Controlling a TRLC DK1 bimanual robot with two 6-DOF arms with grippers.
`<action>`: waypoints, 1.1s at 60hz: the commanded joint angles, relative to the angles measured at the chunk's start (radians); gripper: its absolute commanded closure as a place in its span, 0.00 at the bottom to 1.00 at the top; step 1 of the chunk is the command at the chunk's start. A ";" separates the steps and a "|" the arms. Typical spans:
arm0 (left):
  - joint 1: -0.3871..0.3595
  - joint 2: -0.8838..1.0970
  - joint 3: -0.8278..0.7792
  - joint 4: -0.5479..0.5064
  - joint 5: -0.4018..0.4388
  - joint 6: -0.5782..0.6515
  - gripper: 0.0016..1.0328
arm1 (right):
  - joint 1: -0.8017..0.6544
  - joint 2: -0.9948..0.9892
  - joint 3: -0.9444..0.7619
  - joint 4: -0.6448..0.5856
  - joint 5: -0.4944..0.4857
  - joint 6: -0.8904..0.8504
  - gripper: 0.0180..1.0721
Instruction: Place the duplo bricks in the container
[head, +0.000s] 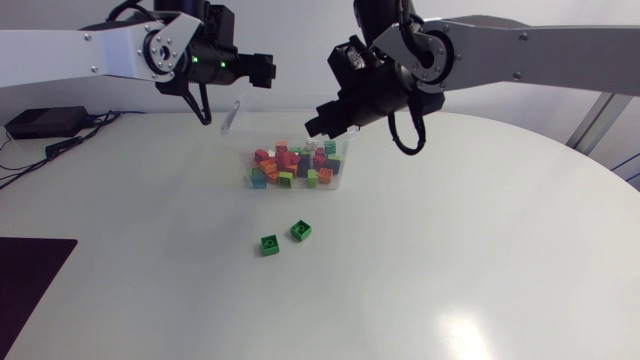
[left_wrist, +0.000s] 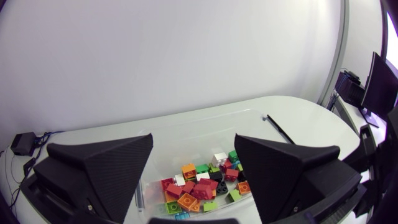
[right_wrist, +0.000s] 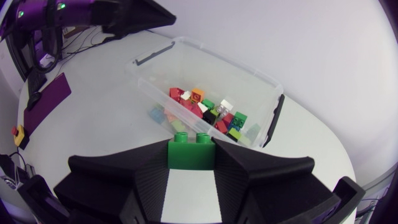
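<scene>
A clear plastic container (head: 343, 152) stands at the table's back middle, holding several duplo bricks (head: 292, 165) in red, orange, green, black and white. My right gripper (right_wrist: 191, 163) is shut on a green brick (right_wrist: 191, 149), just above and to one side of the container (right_wrist: 217, 68); in the head view it (head: 313, 125) hangs over the bin's right rear corner. My left gripper (left_wrist: 193, 149) stands wide open above the container (left_wrist: 186, 132), nothing between its fingers; the head view shows it (head: 268, 70) high above the bin's left side. Two green bricks (head: 269, 245) (head: 300, 231) lie on the table in front of the container.
A black box with cables (head: 45, 122) sits at the back left. A dark purple mat (head: 30, 280) lies at the front left edge. The white table (head: 450, 260) stretches right and forward of the bin.
</scene>
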 joint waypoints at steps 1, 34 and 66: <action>-0.001 -0.109 -0.064 -0.017 -0.005 0.036 0.05 | -0.015 0.036 0.046 0.023 0.001 0.024 0.73; 0.020 -0.505 -0.597 -0.078 0.182 0.294 0.05 | -0.028 0.212 0.189 0.187 0.016 0.036 0.73; -0.041 -0.387 -0.630 -0.262 0.288 0.616 0.07 | -0.007 0.390 0.364 0.223 0.108 0.033 0.04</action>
